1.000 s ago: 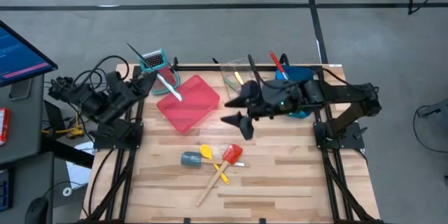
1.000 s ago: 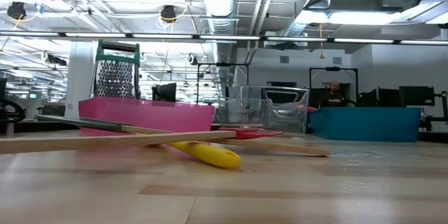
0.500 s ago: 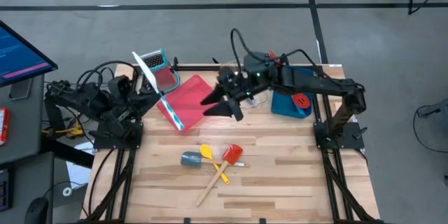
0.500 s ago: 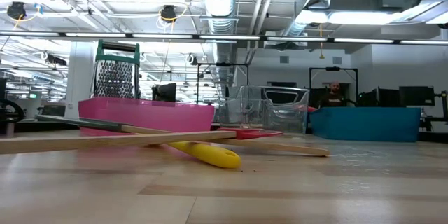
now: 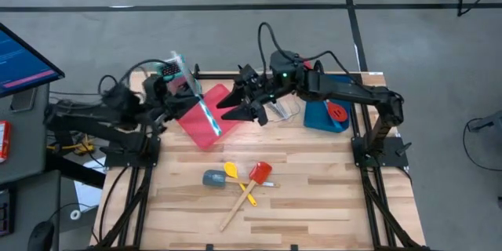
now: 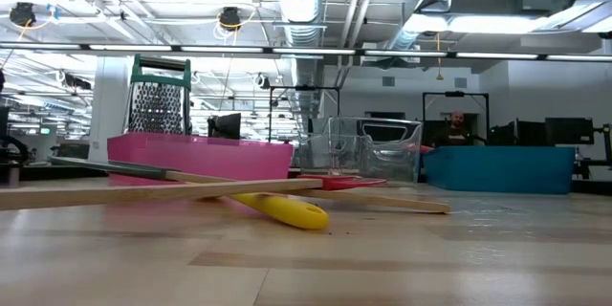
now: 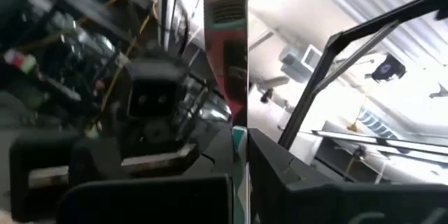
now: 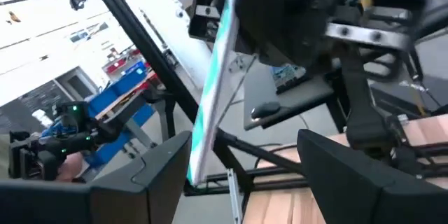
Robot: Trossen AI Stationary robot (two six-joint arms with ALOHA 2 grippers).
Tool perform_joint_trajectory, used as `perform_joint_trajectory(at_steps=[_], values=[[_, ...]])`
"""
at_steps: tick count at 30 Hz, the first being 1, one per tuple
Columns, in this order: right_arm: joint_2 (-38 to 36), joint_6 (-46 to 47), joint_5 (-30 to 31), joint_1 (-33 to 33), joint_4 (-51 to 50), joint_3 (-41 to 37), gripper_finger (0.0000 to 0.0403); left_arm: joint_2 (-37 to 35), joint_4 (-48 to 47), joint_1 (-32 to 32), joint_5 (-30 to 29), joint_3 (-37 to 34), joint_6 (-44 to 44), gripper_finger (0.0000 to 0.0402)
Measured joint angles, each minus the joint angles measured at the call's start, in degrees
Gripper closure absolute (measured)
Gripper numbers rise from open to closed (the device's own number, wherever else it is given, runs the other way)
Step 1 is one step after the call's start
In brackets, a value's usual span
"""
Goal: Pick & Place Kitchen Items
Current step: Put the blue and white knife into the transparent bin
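My left gripper is shut on a long knife with a pale blade and a teal edge, raised over the red tray. My right gripper is open and level, facing the knife. In the right wrist view the knife's free end stands between the open fingers, close to one finger, and no touch shows. A yellow spoon, a red wooden-handled spatula and a grey-teal spatula lie flat on the table's near middle. My left gripper pinches the knife between its two fingers at a teal part. The blade sticks out past the fingers. The knife is lifted clear and slants over the red tray, its free end toward my right gripper.
A teal-topped box grater stands at the far left. A clear tray and a blue tray holding a red utensil sit at the far right. A person shows in the room behind.
My left gripper has carried the knife from beside the grater toward the table's right, over the red tray, and the knife has turned as it went. My right gripper has gone from the table's middle toward the far left, up to the knife, staying open.
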Motion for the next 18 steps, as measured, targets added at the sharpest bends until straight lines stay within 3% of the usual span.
perform_joint_trajectory(at_steps=[6, 18], values=[[0.78, 0.24, -4.55, -0.16, 0.32, 0.0, 0.0143, 3.58, 0.41, 5.4, 8.44, 0.0, -6.1, 0.0394], [0.89, 0.24, -4.41, -1.67, 0.27, 0.03, 0.0143, 4.55, 1.72, 11.76, 15.25, 0.0, -8.27, 0.0394]])
